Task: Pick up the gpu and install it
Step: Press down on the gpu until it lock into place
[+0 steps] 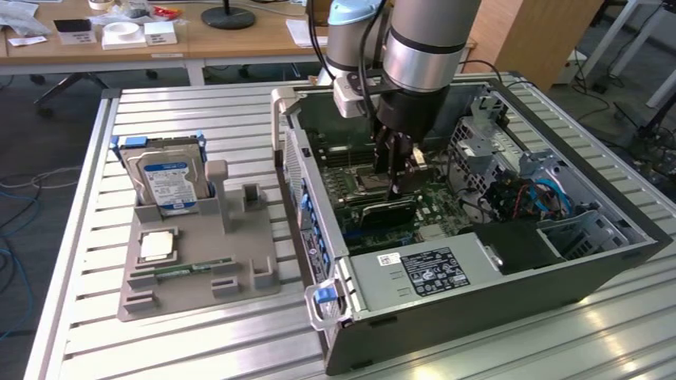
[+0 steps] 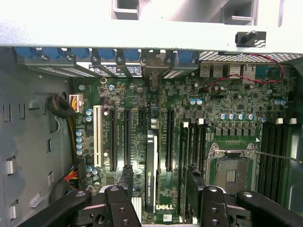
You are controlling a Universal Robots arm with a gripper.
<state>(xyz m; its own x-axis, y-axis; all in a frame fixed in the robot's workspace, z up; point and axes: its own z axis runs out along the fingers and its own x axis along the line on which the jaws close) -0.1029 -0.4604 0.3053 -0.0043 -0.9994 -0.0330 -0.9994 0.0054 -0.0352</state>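
Down inside the open computer case (image 1: 591, 261) I see my gripper (image 1: 398, 170) hanging above the green motherboard (image 1: 370, 210), its black fingers spread apart with nothing clamped between them. From the exterior view, the arm (image 1: 423, 47) drops in from above, over the middle of the board. The gpu (image 1: 388, 209) appears as a dark card standing on edge on the board just below the fingertips; I cannot tell from here whether they touch it. On the exterior view's left, a grey holder tray (image 1: 201, 269) sits on the slatted table (image 1: 158, 340) beside the case, with 1 hard drive (image 1: 167, 176) with a blue-white label standing upright at its far end and 1 narrow green memory stick (image 1: 190, 269) lying flat nearer the front. Moving to the wrist view, I look straight onto the motherboard (image 2: 236, 94), and the gripper (image 2: 161, 189) shows as 2 black fingers (image 2: 127, 182) at either side of the card. The gpu (image 2: 151, 175) stands edge-on in a slot between them, its thin dark edge running along the board among the long black expansion slots (image 2: 113, 139), with the bare processor socket (image 2: 230, 172) off to one side. The jaws stand wide and clear of the card's faces.
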